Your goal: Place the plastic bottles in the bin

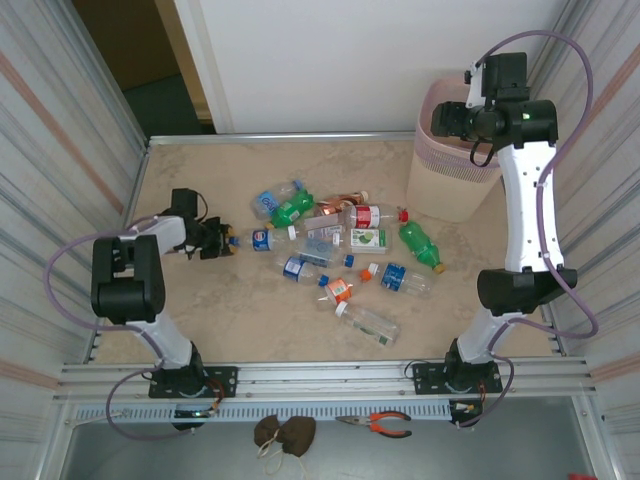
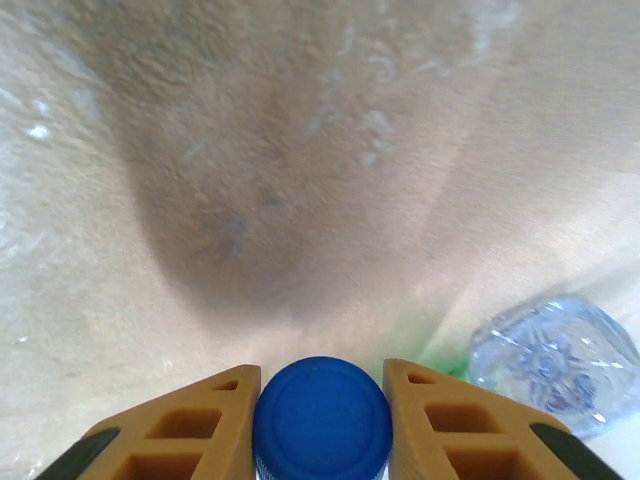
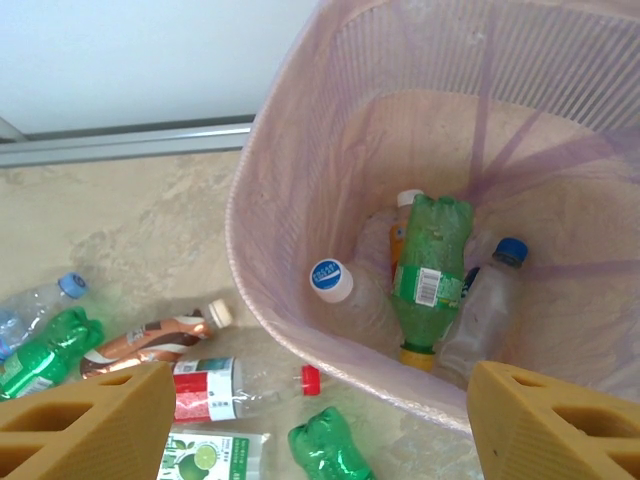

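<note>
Clamping a blue-capped bottle (image 2: 320,430), left gripper (image 2: 320,375) faces open tabletop (image 2: 300,150).

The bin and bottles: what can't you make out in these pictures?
Top view: the right arm covers most of the mouth of the bin, hiding what's inside.
Right wrist view: a green bottle overlaps others in the bin, so their count is unclear.
Left wrist view: the blue cap in the left tool hides its bottle's body.
Top view: labels too small to read.

Bright, even light; big soft shadow on table (image 2: 230,210); slight blur.
</note>
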### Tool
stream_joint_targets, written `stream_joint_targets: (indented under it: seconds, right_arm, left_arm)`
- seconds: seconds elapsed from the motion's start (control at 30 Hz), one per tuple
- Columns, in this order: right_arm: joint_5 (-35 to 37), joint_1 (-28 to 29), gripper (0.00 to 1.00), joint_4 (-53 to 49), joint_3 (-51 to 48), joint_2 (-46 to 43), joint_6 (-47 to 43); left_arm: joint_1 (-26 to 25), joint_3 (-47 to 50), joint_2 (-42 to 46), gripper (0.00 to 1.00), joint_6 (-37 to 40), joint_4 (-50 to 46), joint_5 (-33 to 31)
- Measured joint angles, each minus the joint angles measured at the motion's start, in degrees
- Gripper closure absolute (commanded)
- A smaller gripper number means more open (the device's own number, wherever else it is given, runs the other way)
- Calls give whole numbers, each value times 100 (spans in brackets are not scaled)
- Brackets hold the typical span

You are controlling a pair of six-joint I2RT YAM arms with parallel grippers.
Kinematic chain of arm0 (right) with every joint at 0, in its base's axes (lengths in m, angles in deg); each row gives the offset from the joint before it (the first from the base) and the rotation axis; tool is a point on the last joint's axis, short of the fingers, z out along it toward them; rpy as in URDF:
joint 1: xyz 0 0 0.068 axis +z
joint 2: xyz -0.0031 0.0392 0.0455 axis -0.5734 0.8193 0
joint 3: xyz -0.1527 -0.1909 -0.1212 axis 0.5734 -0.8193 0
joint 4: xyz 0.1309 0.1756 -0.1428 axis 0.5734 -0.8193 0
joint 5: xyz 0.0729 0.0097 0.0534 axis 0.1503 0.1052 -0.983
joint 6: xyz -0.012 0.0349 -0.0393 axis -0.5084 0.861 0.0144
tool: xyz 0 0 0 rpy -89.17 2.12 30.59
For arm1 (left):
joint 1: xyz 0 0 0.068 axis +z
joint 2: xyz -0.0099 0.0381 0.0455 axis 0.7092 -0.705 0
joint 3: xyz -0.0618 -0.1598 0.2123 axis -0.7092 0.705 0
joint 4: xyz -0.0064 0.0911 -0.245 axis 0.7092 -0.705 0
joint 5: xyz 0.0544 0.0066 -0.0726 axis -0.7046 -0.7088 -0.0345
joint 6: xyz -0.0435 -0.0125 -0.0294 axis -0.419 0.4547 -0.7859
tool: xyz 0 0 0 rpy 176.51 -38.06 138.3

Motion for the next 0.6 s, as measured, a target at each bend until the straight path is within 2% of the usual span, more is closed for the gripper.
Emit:
stream_joint_targets:
  seconds: [0.37, 0.6]
  right_arm:
    - [-66, 98, 25, 188, -302, -205, 2]
    - [-693, 107, 25, 852, -1360, -743, 2]
  left_arm:
    - [199, 188, 1427, 91, 437, -155, -251]
    - [199, 90, 2251, 100, 1384, -35, -514]
